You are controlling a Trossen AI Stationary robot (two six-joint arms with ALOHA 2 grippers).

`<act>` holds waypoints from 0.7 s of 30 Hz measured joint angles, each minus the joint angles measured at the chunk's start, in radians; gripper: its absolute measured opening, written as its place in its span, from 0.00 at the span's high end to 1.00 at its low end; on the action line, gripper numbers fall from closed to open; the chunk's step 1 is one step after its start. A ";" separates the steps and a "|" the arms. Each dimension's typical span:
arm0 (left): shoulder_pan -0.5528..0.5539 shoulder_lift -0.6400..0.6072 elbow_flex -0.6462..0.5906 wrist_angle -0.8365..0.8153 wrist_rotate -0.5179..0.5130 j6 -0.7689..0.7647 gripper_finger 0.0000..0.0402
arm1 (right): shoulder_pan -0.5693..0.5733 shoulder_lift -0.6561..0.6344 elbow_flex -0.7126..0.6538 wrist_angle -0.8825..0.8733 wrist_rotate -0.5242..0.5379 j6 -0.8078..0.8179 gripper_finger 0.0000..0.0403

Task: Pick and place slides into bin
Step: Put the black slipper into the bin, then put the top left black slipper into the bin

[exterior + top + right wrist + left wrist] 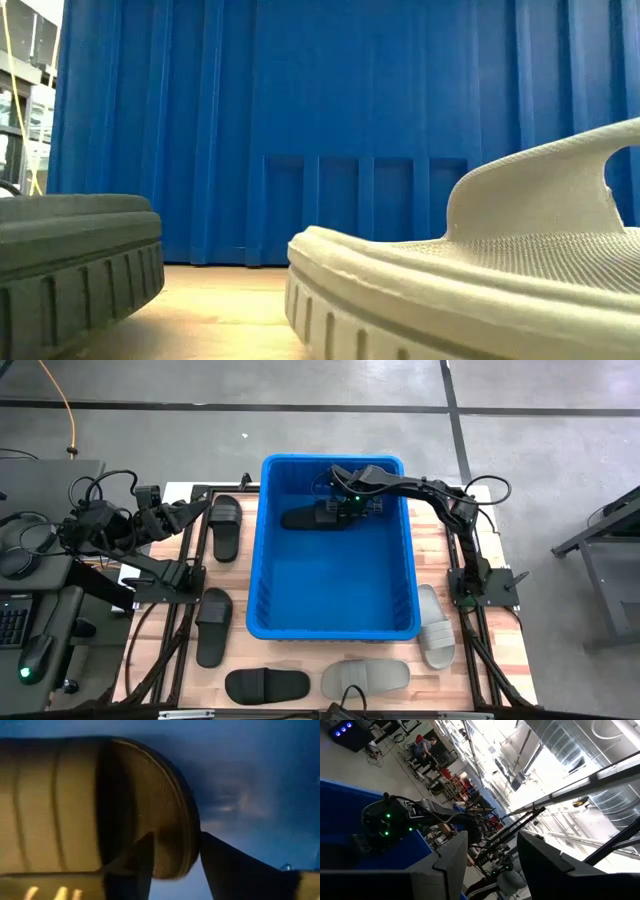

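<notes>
Nearest: grey slide (365,677) and black slide (267,684) at six o'clock of bin (262,575). Inside bin, toward twelve: black sandal (313,518), right gripper (349,505) over it, fingers astride its edge, grip unclear. At nine: left gripper (190,512), parted, empty.

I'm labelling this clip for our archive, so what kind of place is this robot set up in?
Probably an industrial hall or workshop used as a robot lab: a bare grey concrete floor around the wooden-topped table, large silver ventilation ducts under a high bright ceiling, and more metal racks and people working in the background.
</notes>
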 joint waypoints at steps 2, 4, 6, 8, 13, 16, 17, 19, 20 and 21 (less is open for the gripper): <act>0.000 0.000 0.000 0.000 0.000 0.000 0.60 | 0.000 0.000 0.000 -0.019 0.024 0.030 0.59; 0.000 0.000 0.000 0.000 0.000 0.000 0.60 | -0.001 0.000 0.000 -0.048 0.030 0.054 0.55; 0.000 0.000 0.000 0.000 0.000 0.000 0.60 | -0.001 0.000 0.000 -0.060 0.028 0.047 0.52; 0.000 0.000 0.000 0.000 0.000 0.000 0.60 | -0.001 -0.002 0.000 -0.069 0.027 0.033 0.49; 0.000 0.000 0.000 0.000 0.000 0.005 0.60 | 0.016 -0.031 0.045 -0.061 0.008 -0.037 0.46; 0.000 0.000 0.000 -0.001 0.000 0.020 0.60 | 0.030 -0.059 0.096 -0.065 0.025 -0.079 0.45; 0.000 0.000 0.000 -0.002 0.000 0.032 0.60 | 0.035 -0.067 0.119 -0.066 0.028 -0.107 0.45; 0.000 0.000 0.000 -0.010 0.000 0.067 0.60 | 0.050 -0.084 0.177 -0.058 0.031 -0.188 0.45; 0.000 0.000 0.000 -0.017 -0.001 0.081 0.60 | 0.058 -0.092 0.210 -0.059 0.035 -0.226 0.45; 0.000 0.000 0.000 -0.025 0.000 0.085 0.60 | 0.067 -0.097 0.246 -0.060 0.036 -0.262 0.45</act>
